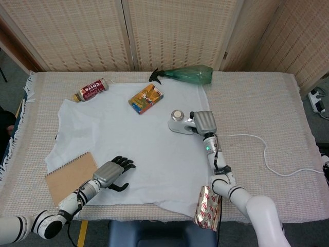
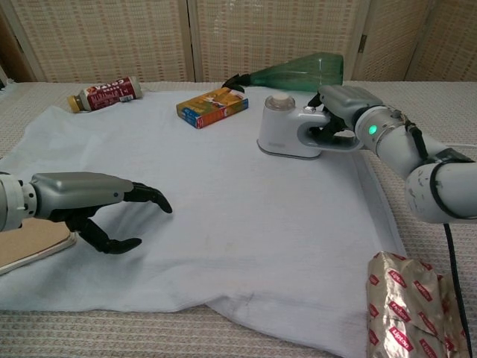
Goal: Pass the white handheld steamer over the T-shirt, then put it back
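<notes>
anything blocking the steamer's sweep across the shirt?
Partly. The right hand grips the steamer at the T-shirt's right edge. The orange box lies on the shirt's upper part; the left hand is over its lower left.

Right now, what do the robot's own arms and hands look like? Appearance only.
Both arms have glossy white rounded shells with black bands at the joints. The left hand has a grey metallic back and black fingers. The right hand has the same grey casing with ribbed segments in the head view; a green light glows on its grey wrist, and a dark cable runs along the forearm.
</notes>
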`<state>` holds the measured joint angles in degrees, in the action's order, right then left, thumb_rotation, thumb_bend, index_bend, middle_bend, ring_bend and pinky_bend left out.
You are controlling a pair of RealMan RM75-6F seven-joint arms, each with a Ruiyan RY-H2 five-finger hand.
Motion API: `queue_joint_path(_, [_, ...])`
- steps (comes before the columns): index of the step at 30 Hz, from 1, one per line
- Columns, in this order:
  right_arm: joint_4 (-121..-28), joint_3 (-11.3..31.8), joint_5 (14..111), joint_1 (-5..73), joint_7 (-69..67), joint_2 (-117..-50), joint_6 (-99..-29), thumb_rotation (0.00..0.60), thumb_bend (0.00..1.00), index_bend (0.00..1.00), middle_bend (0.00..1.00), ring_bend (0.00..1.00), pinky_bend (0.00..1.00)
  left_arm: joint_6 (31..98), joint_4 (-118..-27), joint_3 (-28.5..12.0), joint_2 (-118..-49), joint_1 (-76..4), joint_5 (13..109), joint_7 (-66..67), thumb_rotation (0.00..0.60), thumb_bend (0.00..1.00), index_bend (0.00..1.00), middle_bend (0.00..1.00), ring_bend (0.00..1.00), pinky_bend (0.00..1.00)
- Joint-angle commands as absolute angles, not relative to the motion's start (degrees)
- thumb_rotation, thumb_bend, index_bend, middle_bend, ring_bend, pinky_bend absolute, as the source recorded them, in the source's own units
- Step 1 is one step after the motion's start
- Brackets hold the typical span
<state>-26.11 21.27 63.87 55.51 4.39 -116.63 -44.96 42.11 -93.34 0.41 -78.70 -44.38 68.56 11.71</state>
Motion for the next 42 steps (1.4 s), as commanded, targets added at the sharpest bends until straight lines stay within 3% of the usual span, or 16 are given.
queue_joint_path(1, [-23.8,21.9,62.9,54.7,3.9,-116.2,-43.9,0.600,0.84,0.70,0.88,0.78,1.00,42.2,-93.5,0.4,-78.7,-44.4,68.6,11.7,0.376,0.48,0.17,0.11,0.01,0.00])
queue_joint_path(11, [-23.3,22.1,63.4,52.1,-0.5,-112.8,-44.5,0.600,0.84,0.70,0.88,0.78,1.00,42.7,-93.9,0.5,-78.6,-44.3,68.8,12.1,0.372,0.48,0.17,0.11,0.01,0.00])
queue_joint_path(23, [-48.4,14.4,74.7,45.7,-5.0,-101.8,-55.9,0.600,0.84,0.70,0.88,0.78,1.00,44.1,-94.0,0.8,-79.0,-43.5,69.8,12.2,0.375,0.47,0.17,0.11,0.01,0.00])
queue_joint_path(31, [-55.7,12.2,77.7,46.9,-1.7,-103.3,-56.3,0.600,0.84,0.70,0.88,0.78,1.00,44.2,-94.1,0.7,-79.3,-43.5,69.2,12.9,0.372,0.48,0.17,0.11,0.01,0.00])
queue_joint_path(42, [-54.6,9.4,79.7,47.7,1.3,-107.3,-55.2,0.600,0.84,0.70,0.88,0.78,1.00,43.7,-93.5,0.8,-79.8,-43.5,68.8,13.0,0.378,0.48,0.17,0.11,0.01,0.00])
